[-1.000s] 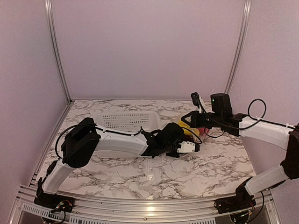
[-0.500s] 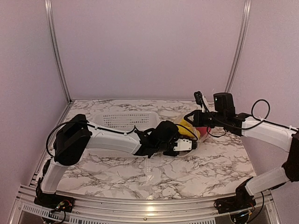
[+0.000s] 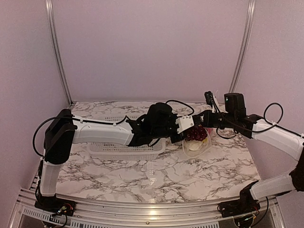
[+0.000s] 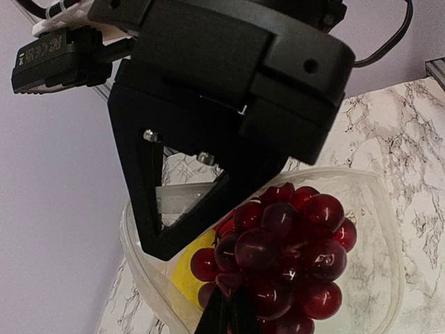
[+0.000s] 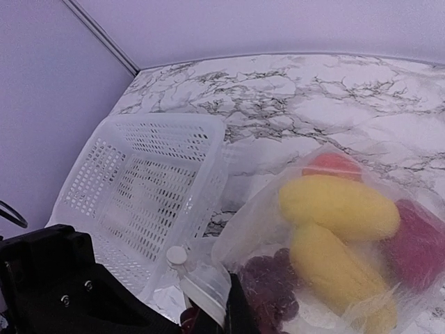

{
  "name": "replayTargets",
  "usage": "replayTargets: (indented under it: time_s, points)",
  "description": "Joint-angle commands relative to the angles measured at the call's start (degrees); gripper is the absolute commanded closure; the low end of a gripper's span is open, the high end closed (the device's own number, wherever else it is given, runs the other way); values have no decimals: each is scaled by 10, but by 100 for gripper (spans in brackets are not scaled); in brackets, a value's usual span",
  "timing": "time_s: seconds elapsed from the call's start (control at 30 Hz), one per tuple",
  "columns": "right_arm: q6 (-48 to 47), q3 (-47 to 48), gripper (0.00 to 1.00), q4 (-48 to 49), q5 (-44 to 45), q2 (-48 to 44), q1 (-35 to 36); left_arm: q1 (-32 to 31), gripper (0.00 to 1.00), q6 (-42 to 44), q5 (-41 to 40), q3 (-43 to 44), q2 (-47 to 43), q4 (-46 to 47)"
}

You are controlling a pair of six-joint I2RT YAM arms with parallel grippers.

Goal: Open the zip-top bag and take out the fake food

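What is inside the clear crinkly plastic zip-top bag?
Two yellow plastic pieces, an orange piece, a red piece and a dark purple grape bunch show through the zip-top bag. Anything beneath them is covered.

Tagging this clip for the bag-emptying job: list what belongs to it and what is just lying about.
Belongs to the job:
- zip-top bag
- grape bunch
- yellow pieces
- red piece
- orange piece

Just lying about:
- white perforated basket
- marble table
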Motion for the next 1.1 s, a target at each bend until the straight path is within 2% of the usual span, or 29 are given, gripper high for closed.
replayTargets:
  time_s: [0.0, 0.23, 0.43, 0.57, 0.77, 1.07]
  points:
    - [-7, 14, 100, -18, 6, -14, -11, 9, 100, -83, 77, -20, -42, 80]
    - [-2, 10, 100, -10, 6, -17, -29, 17, 100, -110, 151, -59, -81, 100]
    - [-5, 12, 100, -11, 3, -20, -38, 19, 100, -143, 163, -87, -120, 143]
    - [-6, 13, 100, -18, 3, -26, -38, 32, 100, -194, 159, -118, -163, 193]
    - [17, 1, 100, -10, 2, -59, -38, 74, 100, -270, 120, -171, -238, 216]
    - [54, 16, 100, -9, -15, -63, -37, 148, 100, -316, -34, -326, -337, 211]
